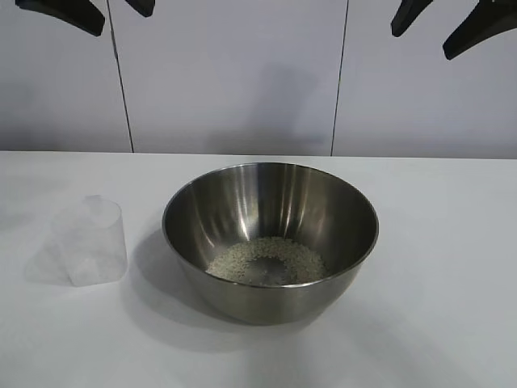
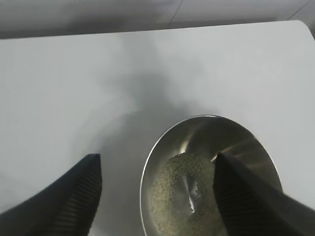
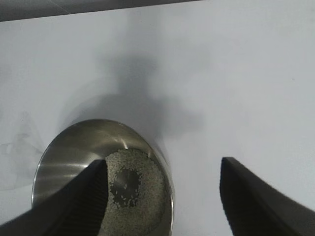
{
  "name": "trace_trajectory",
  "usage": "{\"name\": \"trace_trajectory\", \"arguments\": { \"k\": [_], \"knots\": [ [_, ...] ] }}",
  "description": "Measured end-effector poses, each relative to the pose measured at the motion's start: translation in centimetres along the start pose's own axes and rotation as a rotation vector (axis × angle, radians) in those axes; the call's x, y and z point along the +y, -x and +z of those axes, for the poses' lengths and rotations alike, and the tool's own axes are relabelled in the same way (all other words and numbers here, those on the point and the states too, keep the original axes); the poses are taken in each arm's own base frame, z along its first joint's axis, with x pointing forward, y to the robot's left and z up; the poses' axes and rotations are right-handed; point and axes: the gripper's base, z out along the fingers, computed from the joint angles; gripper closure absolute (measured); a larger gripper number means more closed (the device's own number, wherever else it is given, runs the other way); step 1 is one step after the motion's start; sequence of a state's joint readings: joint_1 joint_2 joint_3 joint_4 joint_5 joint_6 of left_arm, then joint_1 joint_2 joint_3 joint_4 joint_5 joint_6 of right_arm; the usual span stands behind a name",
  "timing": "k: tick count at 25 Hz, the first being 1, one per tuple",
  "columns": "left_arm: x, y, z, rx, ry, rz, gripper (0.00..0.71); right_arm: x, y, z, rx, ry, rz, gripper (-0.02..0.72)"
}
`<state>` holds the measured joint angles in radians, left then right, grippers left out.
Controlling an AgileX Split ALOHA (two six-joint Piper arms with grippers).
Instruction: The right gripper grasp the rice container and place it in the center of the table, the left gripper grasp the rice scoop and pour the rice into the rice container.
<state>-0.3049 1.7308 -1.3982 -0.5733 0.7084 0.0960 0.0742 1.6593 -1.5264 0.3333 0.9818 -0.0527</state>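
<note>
The rice container [image 1: 271, 210], a wide shiny steel bowl, stands in the middle of the white table [image 1: 440, 242] with the rice [image 1: 266, 260] spread over its bottom. The rice scoop [image 1: 90, 241], a small clear plastic cup, stands upright to the bowl's left and looks empty. My left gripper [image 1: 121, 18] and right gripper [image 1: 422, 42] hang high above the table, both open and empty. The left wrist view shows the left gripper [image 2: 157, 156] above the bowl [image 2: 206, 128] and rice [image 2: 172, 191]. The right wrist view shows the right gripper [image 3: 162, 164] above the bowl [image 3: 74, 147] and rice [image 3: 145, 196].
A grey panelled wall [image 1: 234, 73] runs behind the table's back edge. Bare tabletop lies to the right of the bowl [image 1: 452, 307] and in front of it.
</note>
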Motion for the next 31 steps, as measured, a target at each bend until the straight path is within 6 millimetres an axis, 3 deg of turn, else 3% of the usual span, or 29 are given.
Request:
{"name": "trace_trajectory", "arguments": {
  "k": [21, 31],
  "knots": [
    [-0.08, -0.01, 0.12, 0.001, -0.014, -0.022, 0.232, 0.03, -0.10, 0.00, 0.011, 0.003, 0.002, 0.251],
    [-0.06, -0.01, 0.13, 0.002, -0.012, -0.017, 0.232, -0.01, 0.64, -0.02, -0.070, -0.001, 0.002, 0.251]
  ]
}}
